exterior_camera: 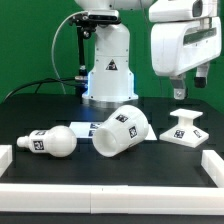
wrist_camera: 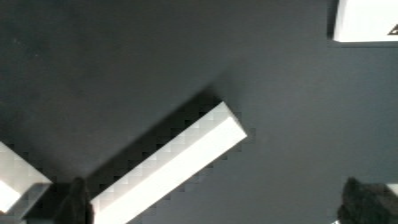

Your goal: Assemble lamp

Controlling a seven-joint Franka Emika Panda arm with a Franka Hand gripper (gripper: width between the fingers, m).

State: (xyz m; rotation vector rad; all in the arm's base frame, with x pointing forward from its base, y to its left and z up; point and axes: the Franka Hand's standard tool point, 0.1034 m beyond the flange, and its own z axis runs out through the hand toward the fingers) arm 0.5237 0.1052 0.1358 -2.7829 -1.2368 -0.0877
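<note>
At the exterior view's left lies the bulb (exterior_camera: 52, 141), probably light, stiff, slippery; grip its narrow stem; pincer (exterior_camera: 188, 88) hangs apart, empty.

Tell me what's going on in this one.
Nothing is being handled. The gripper hangs open and empty, seemingly to one side of the base, which stands upright at the exterior view's right. The shade lies on its side mid-table, and the bulb lies at the exterior view's left. All three parts are apart, so no joining has been done.
</note>
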